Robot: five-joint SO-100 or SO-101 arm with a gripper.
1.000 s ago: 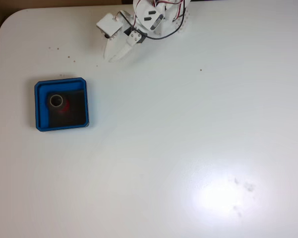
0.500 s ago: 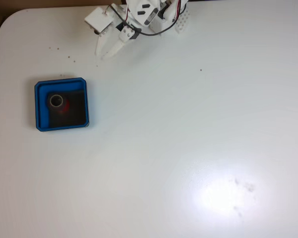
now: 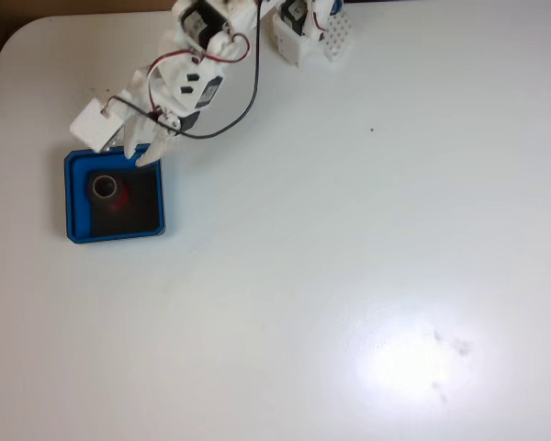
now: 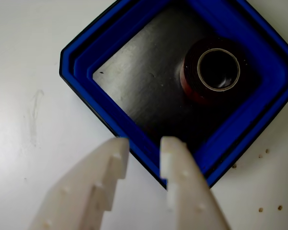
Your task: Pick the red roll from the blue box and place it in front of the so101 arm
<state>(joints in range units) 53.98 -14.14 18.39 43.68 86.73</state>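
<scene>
fixed view: gripper [image 3: 147, 147] at the end of the so101 arm [image 3: 197, 69], hanging over the far right rim of the blue box [image 3: 71, 197], fingers parted by a narrow gap, nothing held. blue box on the left of the white table [image 3: 349, 230]; red roll [image 3: 107, 190] lying flat on the black floor inside, toward the far left corner, apart from the gripper. arm base at the far edge of the table.

wrist view: gripper [image 4: 144, 149] entering from the near edge, two white fingers [image 4: 108, 165] slightly apart, empty, tips above the near rim of the blue box [image 4: 134, 143]. red roll [image 4: 194, 79] farther in and to the right, hole upward, pale core showing, close to the walls of the far right corner but not clearly touching.

handling, as judged: probably light and stiff, smooth outer face likely slippery. best hold likely across the ring wall, one finger in the hole and one outside, or across the full outer width if the opening allows; wall side cramped.
</scene>
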